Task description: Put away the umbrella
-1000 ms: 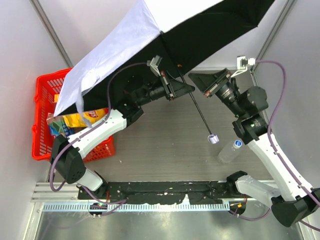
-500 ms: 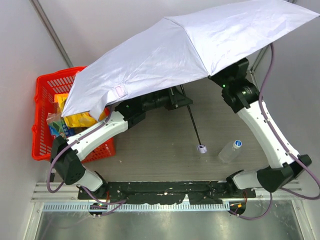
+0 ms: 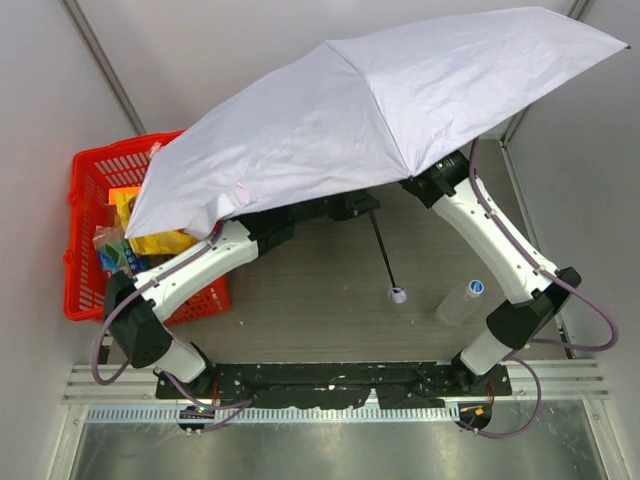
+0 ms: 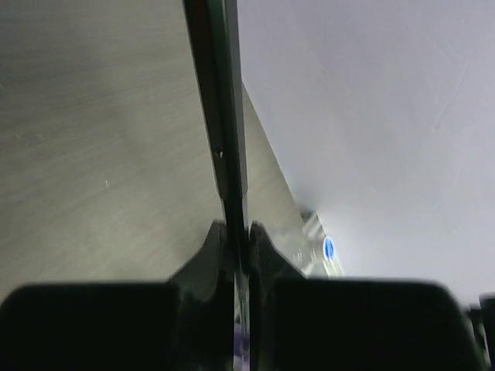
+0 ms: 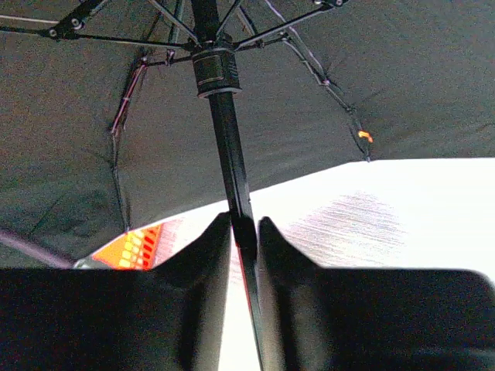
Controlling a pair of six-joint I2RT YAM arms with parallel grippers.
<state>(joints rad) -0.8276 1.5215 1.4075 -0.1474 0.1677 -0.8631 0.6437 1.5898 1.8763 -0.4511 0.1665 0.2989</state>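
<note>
Umbrella [image 3: 380,110] swung level, left claw [image 4: 238,232] and right claw [image 5: 244,228] gripping shaft [image 3: 382,250].

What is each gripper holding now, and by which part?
The left gripper and the right gripper both pinch the open umbrella by its thin black shaft, the right one below the runner.

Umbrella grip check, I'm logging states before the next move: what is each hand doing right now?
Left hand: closed on the umbrella shaft.
Right hand: closed on the same shaft, just below the canopy.
</note>
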